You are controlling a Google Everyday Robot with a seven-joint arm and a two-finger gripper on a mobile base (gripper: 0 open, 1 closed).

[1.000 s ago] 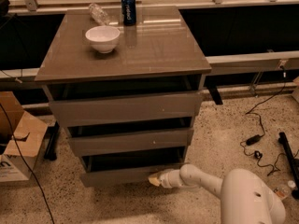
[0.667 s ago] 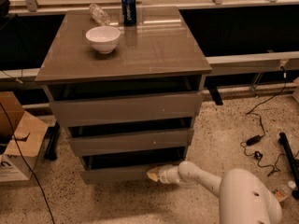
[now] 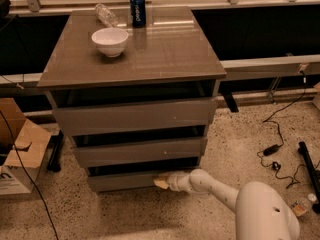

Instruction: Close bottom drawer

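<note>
- Three grey-brown drawers are stacked in the cabinet (image 3: 132,116). A dark gap shows above each front.
- The bottom drawer (image 3: 120,182) is the lowest of the stack, just above the speckled floor (image 3: 150,214). Its flat front has no handle and sits at about 6 o'clock in the view.
- The tool (image 3: 161,182) is at the right part of that drawer front, level with the mid-height of the panel. Its pale tip points toward 9 o'clock and appears to touch the front surface.
- Seen from the tool, most of the drawer front extends toward 9 o'clock. Only a short part of the panel lies toward 3 o'clock, behind the wrist.
- Tool state: cannot tell whether it is spread or pressed together. It does not visibly pinch anything.
- The white arm (image 3: 215,190) reaches the tool from about 4 o'clock, low over the floor. It comes from the rounded white robot body (image 3: 265,211) at the lower right.
- The tabletop (image 3: 165,51) carries a white bowl (image 3: 110,40) at about 10 o'clock. A blue can (image 3: 138,10) stands upright at 12 o'clock, with a clear bottle (image 3: 106,15) lying just beside it.
- A cardboard box (image 3: 20,151) sits on the floor at 9 o'clock of the cabinet.
- Black cables (image 3: 275,151) lie on the floor at 3 o'clock, well apart from the tool.
</note>
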